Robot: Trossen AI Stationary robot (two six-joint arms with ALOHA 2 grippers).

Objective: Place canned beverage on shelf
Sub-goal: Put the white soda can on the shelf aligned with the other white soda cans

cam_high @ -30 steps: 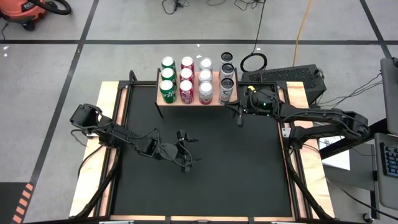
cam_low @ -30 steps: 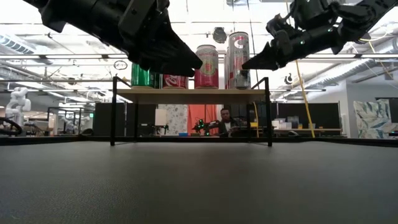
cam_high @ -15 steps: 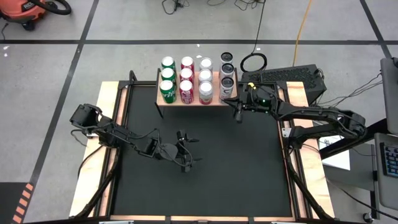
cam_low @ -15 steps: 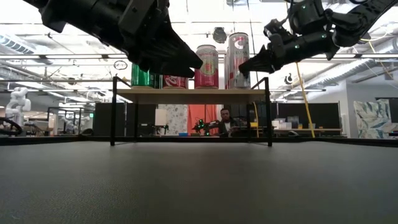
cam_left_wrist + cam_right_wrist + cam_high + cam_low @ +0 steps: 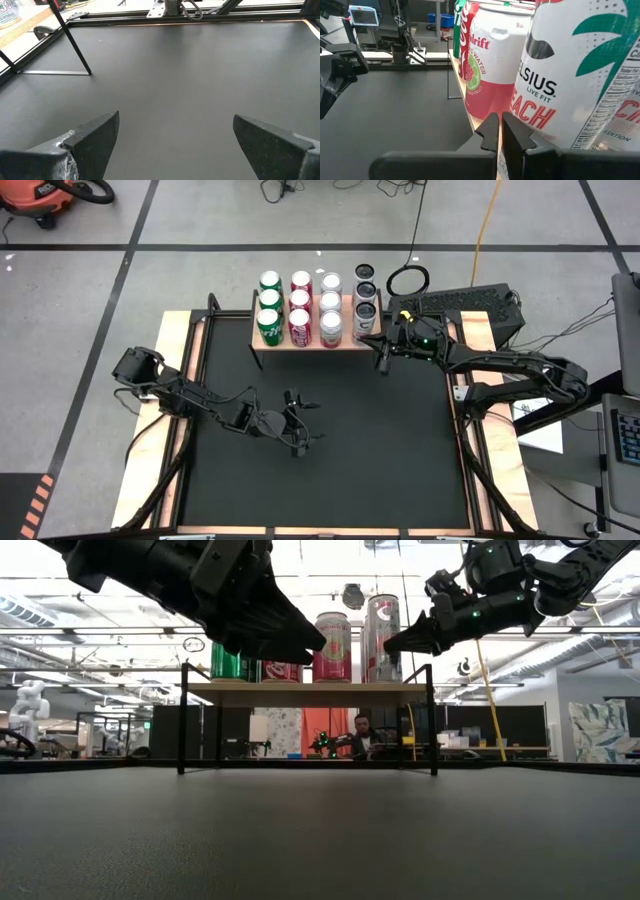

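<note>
The shelf [image 5: 343,342], wood-topped on thin black legs, stands at the mat's far edge. On it stand rows of green [image 5: 269,320], red [image 5: 300,325] and white-pink cans [image 5: 331,328], and tall silver cans [image 5: 365,325] at its right end. My right gripper [image 5: 381,366] is shut and empty at the shelf's near right corner. In the right wrist view its fingertips [image 5: 499,122] point between a white Celsius can [image 5: 570,85] and a pink can [image 5: 492,65]. My left gripper [image 5: 300,425] hovers open over the mat's middle, nothing between its fingers [image 5: 176,119]. My right gripper's shut fingertips [image 5: 492,131] come level from the table's right and near side. They end right at the shelf's edge, beside the Celsius can. I cannot tell whether they touch the can or the shelf.
A large black mat [image 5: 320,470] covers the table inside a wooden border [image 5: 150,440]. A keyboard [image 5: 460,305] and a cable loop [image 5: 408,278] lie behind the shelf's right end. In the low view a person [image 5: 362,730] sits in the room beyond.
</note>
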